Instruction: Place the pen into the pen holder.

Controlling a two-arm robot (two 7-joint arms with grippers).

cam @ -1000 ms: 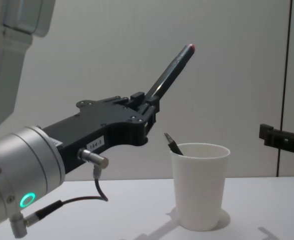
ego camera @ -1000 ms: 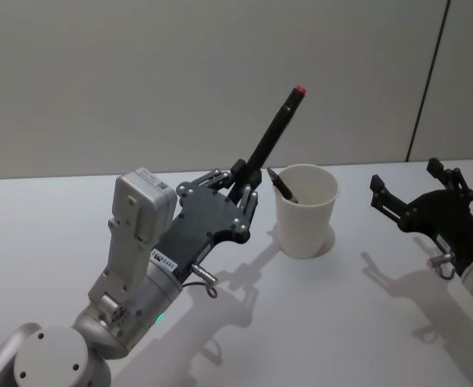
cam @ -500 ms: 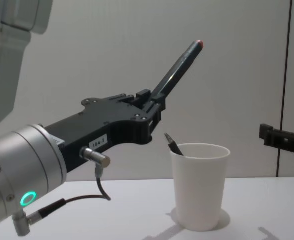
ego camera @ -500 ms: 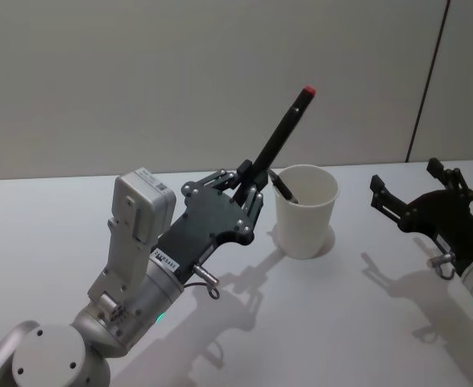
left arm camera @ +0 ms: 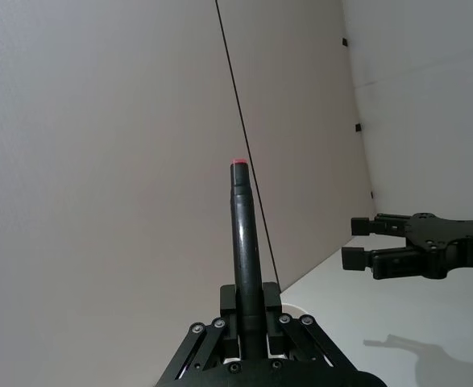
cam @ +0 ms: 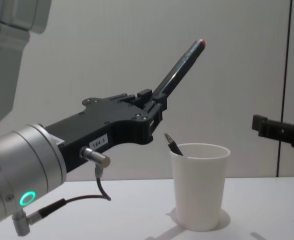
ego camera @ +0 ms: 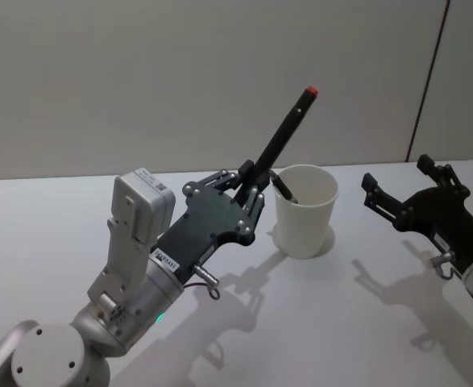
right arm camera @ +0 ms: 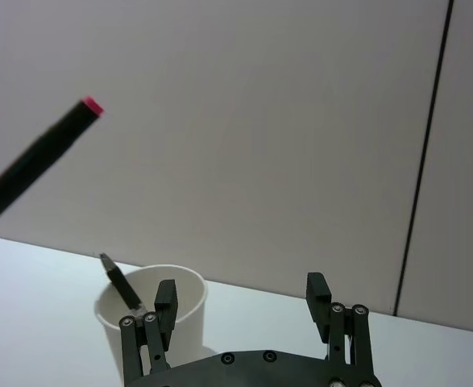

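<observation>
The left gripper (ego camera: 251, 179) is closed on the pen (ego camera: 283, 137) – a black pen with a red end. The fingers (left arm camera: 220, 334) press the lower part of its barrel from both sides, and the long rest of the pen rises out of them, tilted away from the robot and to the right, with the red end at the top. In the chest view the left gripper (cam: 154, 102) is in the air, well above the counter (cam: 136, 210).

The pen holder (ego camera: 304, 218) is a white paper cup. It stands upright on the counter (ego camera: 341, 322), just to the right of the left fingers and lower than them; its rim is near the fingertips but does not touch them. Inside the cup there is a second dark pen (cam: 173, 144), which leans on the rim at the side nearest to these fingers.

The right gripper (ego camera: 401, 184) hangs over the counter on the other side of the cup, apart from it. Its fingers (right arm camera: 165, 297) are wide open and hold nothing – from its wrist camera the cup (right arm camera: 192, 318) is seen ahead, behind one finger rather than in the gap.
</observation>
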